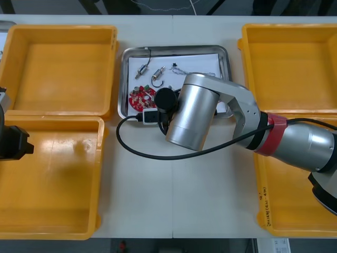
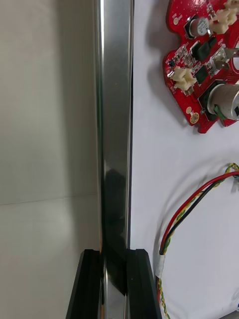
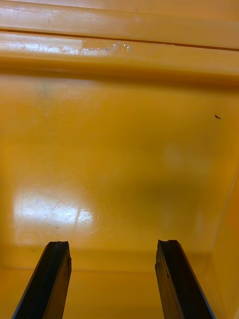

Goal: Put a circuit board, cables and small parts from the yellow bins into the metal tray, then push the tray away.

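At the near rim of the shiny metal tray [image 2: 114, 124] with its white inside, the right gripper [image 2: 113, 254] has its black jaws clamped on the rim, one finger on either side of it. Inside the tray lie the round red circuit board [image 2: 204, 65], a red and yellow cable [image 2: 199, 199] and, toward the far side, small metal parts [image 1: 150, 74]. The left gripper [image 3: 112, 244] hangs over the near-left yellow plastic bin [image 3: 119, 149] (jaws apart, holding nothing).
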{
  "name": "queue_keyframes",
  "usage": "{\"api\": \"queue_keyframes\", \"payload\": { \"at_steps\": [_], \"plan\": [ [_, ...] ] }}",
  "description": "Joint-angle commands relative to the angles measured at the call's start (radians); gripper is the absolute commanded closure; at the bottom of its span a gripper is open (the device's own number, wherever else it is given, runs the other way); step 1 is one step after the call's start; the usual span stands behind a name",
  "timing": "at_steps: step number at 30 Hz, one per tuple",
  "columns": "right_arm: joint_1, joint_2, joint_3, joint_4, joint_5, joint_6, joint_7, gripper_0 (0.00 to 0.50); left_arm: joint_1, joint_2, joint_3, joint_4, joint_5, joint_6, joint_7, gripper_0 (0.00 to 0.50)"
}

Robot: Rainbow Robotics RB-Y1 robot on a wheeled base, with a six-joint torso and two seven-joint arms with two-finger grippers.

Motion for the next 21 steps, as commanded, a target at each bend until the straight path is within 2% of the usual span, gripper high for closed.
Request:
{"api": "queue_keyframes", "payload": {
  "at_steps": [1,5,13,21],
  "plan": [
    [-0.082,0.021,0.009,0.033,-0.008,-0.033,-0.029,0.500,0.019,0.039,0.030,-0.033,0.004,0.006,-0.103,0.000],
    [-0.110,0.021,0.009,0.073,-0.020,-0.052,-0.029,0.500,0.019,0.039,0.030,-0.033,0.004,0.006,-0.103,0.000],
    [-0.177,0.021,0.009,0.189,-0.098,-0.127,-0.027,0.500,0.019,0.039,0.030,-0.033,0.004,0.006,-0.103,0.000],
    [-0.219,0.021,0.009,0.264,-0.144,-0.193,-0.009,0.500,0.019,0.039,0.030,-0.033,0.004,0.006,-0.103,0.000]
  ]
}}
